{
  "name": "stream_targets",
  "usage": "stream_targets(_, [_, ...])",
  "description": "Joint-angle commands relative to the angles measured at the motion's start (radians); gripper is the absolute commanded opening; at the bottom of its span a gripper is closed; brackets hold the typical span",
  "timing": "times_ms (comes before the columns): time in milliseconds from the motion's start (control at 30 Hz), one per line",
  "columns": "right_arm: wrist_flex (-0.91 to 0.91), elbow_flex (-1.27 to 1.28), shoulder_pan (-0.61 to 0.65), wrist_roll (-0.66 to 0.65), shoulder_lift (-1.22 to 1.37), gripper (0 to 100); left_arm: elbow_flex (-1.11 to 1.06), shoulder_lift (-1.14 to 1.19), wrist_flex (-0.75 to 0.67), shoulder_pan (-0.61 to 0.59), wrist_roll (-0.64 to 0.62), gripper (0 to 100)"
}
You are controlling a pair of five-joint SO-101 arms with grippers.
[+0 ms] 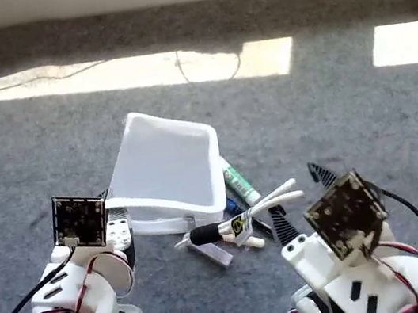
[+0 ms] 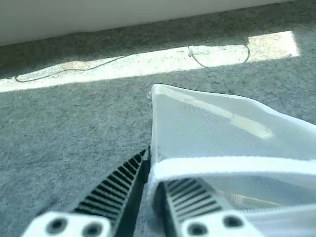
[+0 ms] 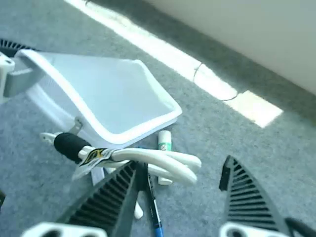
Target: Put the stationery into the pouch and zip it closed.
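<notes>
Observation: the pouch point(image 1: 167, 170), white mesh, lies on the grey carpeted surface point(image 1: 347, 117) with its mouth edge turned toward the arms.

Left gripper point(image 2: 150, 170): I see its claw closed narrow on the pouch's white rim band at the near left corner. The band passes between the two black ribbed fingers point(image 2: 116, 190). In the high view this gripper point(image 1: 121, 229) sits against that same corner.

Right gripper point(image 3: 180, 165): claw spread wide and holding nothing. It hangs just above the stationery, right of the pouch, with its fingers point(image 3: 242, 192) apart near the looped end of the white cable.

Stationery, all outside the pouch:
- A coiled white cable, bound with a black strap, lies just beside the pouch's near edge, carrying a yellow tag.
- Glue stick point(image 1: 239, 183), green and white, lies against the pouch's right side.
- Blue pen point(image 3: 153, 212) lies beneath the cable.
- A pale flat piece point(image 1: 216, 253) lies near the cable; I cannot identify it.
</notes>
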State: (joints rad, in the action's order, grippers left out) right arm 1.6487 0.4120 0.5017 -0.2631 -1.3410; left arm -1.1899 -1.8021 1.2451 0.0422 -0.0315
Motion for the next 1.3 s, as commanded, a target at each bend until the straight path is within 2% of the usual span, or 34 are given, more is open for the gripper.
stream_targets(0, [0.008,0.004,0.097,0.064,0.171,23.2,0.061,-0.001,-0.003,-0.015,-0.014,1])
stream_targets(133, [0.013,-0.001,0.143,0.112,0.315,23.2,0.062,-0.001,-0.003,-0.015,-0.014,1])
stream_targets(333, [0.044,-0.002,0.185,0.132,0.338,23.2,0.093,0.012,0.003,-0.016,-0.014,1])
stream_targets(433, [0.108,-0.010,0.185,0.130,0.337,23.2,0.142,0.096,0.003,-0.018,-0.014,1])
stream_targets(667, [0.113,-0.056,0.182,0.129,0.278,23.2,0.283,0.384,0.003,-0.101,-0.014,1])
stream_targets(833, [0.113,-0.056,0.179,0.133,0.334,23.2,0.338,0.449,0.003,-0.101,-0.014,1])
stream_targets(1267, [0.031,-0.056,-0.133,0.127,0.452,23.2,0.470,0.458,0.095,-0.104,-0.064,1])
